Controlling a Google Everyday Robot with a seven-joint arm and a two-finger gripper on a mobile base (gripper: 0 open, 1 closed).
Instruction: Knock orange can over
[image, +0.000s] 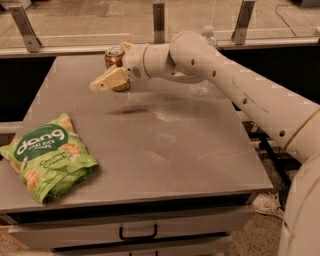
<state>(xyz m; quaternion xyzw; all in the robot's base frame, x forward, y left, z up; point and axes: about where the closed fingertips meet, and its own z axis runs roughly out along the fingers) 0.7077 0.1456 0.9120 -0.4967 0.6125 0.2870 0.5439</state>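
I see the can (113, 58) upright near the table's far edge, left of centre: a short cylinder with an orange-gold speckled wall and a silver top. The gripper (100, 84), a cream plastic wedge, crosses in front of the can's lower half and seems to touch it, though I cannot be sure. It is open, not clenched. The smooth, rounded arm (225, 80) reaches in from the right. The table (190, 145) is flat, scuffed grey metal. A crinkled green bag (47, 155) lies at the near left corner.
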